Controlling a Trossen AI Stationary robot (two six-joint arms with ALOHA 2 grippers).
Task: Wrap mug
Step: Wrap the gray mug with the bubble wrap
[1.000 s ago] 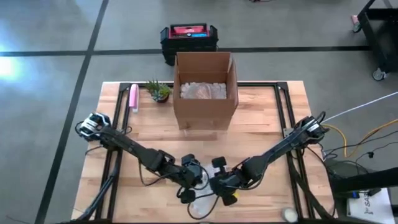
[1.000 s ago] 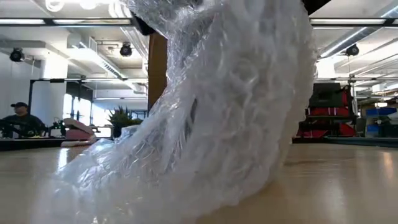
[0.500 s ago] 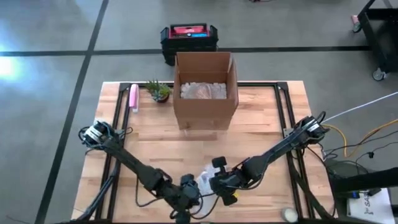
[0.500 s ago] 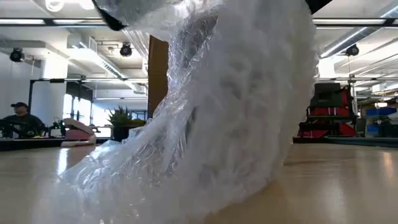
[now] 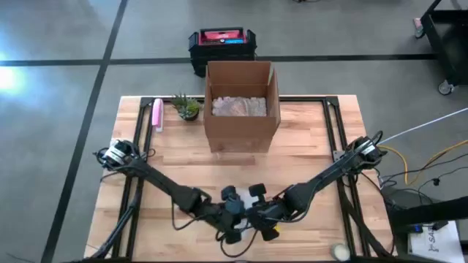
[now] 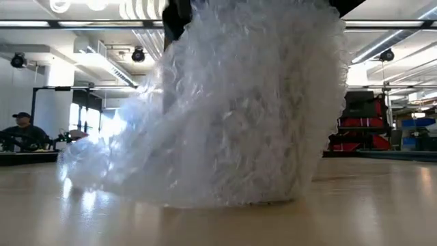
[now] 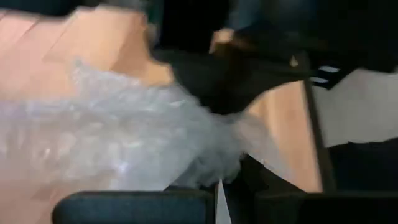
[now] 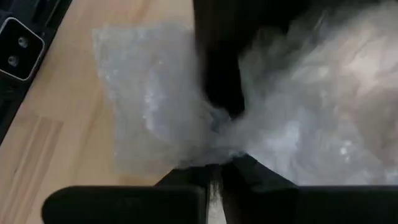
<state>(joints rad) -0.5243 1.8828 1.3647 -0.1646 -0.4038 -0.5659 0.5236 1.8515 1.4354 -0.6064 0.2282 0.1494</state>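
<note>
A mound of clear bubble wrap [image 6: 239, 116] stands on the wooden table near the middle of its near edge and fills the low view. The mug is hidden; I cannot see it through the wrap. My left gripper [image 5: 234, 215] and my right gripper [image 5: 262, 219] meet above the wrap, almost touching, and cover most of it in the high view. Each is shut on the wrap. The left wrist view shows the wrap [image 7: 118, 137] spreading away from the fingers, with the right arm dark beyond it. My left gripper pinches a bunched fold of the bubble wrap [image 7: 211, 168] between its two fingers, several layers gathered together. The wrap runs out from the fingers down onto the table. My right gripper pinches another gathered fold of the wrap [image 8: 217, 149] between its two fingers, close beside the left gripper's dark finger. The rest of the wrap spreads out below and rests on the table.
An open cardboard box [image 5: 241, 102] holding wrapped items stands at the far middle of the table. A small plant [image 5: 187, 107] and a pink object [image 5: 156, 115] lie left of it. A roll [image 5: 339, 251] sits at the near right corner. A person [image 6: 20, 130] sits far behind the table.
My left gripper has swung toward the near edge, then right and up to the right gripper, carrying its part of the wrap. The wrap's long left tail has been drawn in and over, so the mound stands taller and fuller. My right gripper has kept still.
</note>
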